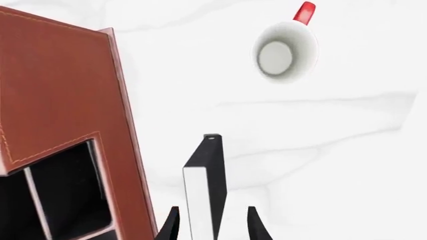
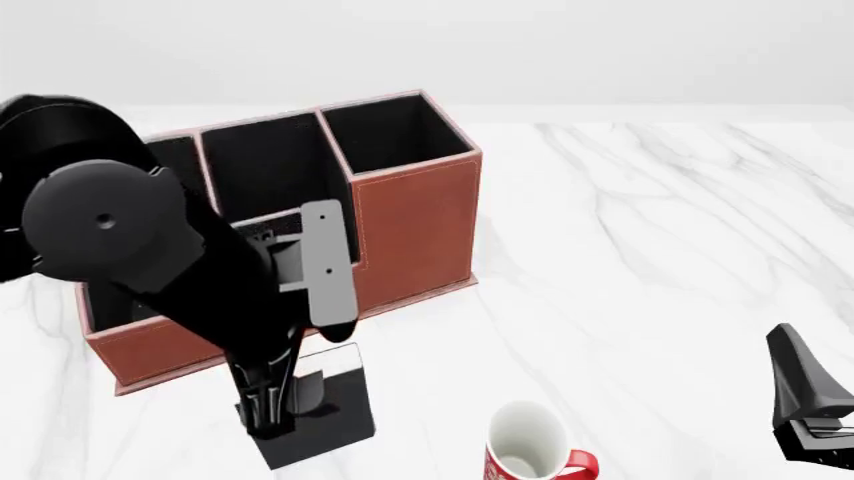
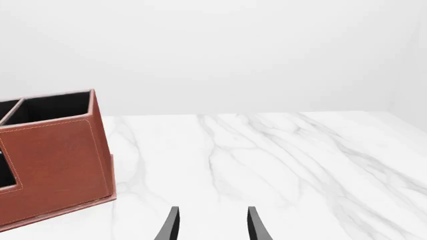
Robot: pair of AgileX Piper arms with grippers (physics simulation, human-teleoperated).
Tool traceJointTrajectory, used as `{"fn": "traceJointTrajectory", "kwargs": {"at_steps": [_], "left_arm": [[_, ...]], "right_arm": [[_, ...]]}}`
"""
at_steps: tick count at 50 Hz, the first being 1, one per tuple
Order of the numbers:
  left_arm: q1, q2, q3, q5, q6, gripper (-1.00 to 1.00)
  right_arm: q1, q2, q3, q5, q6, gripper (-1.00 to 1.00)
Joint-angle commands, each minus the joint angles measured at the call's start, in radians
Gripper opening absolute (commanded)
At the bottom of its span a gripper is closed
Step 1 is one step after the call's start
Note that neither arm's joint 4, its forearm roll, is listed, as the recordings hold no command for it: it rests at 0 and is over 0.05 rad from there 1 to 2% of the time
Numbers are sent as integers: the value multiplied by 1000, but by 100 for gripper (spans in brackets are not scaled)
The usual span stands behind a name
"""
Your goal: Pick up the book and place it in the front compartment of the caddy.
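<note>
The black book [image 1: 203, 185] with a white page edge shows edge-on between the fingers of my left gripper [image 1: 212, 225]. That gripper is open, with a gap on each side of the book. From the front, the left gripper [image 2: 274, 410] points down at the book [image 2: 327, 420], a dark slab on the table just in front of the reddish-brown caddy [image 2: 414, 220]. The left arm hides most of the caddy's low front compartment. My right gripper [image 3: 212, 225] is open and holds nothing, and it stays at the near right [image 2: 801, 390].
A white mug [image 2: 534, 450] with red on it stands to the right of the book, near the table's front edge. Its open mouth [image 1: 285, 52] faces the left wrist camera. White marble table [image 3: 280, 160] stretches to the right of the caddy [image 3: 53, 160].
</note>
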Motion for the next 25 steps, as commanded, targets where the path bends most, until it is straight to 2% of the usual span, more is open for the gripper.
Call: {"fn": "traceJointTrajectory", "kwargs": {"at_steps": [1,13,25], "left_arm": [[-30,-105,10,53,-11,100],[-41,-104,52,0,-47,100],[-24,-126,82,-15,-48,100]], "right_arm": [[6,6,1,-3,1,100],[6,6,1,-3,1,100],[6,6,1,-3,1,100]]}}
